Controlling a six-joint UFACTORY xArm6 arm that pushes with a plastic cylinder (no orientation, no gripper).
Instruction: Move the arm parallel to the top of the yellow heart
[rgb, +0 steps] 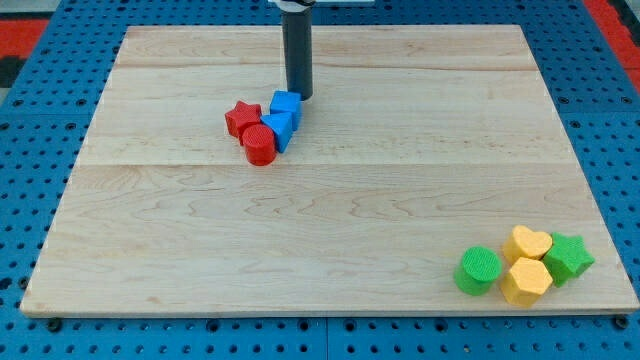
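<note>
The yellow heart (527, 243) lies near the view's bottom right corner of the wooden board, touching a yellow hexagon (526, 281) below it, a green star (568, 257) on its right and a green cylinder (478, 270) on its lower left. My tip (299, 95) stands far away at the view's top centre, just above a blue cube (286, 104).
Below the blue cube sit a blue triangular block (279, 129), a red star (241, 119) and a red cylinder (260, 144), all bunched together. The board's edge (330, 316) runs along the view's bottom, with blue pegboard around it.
</note>
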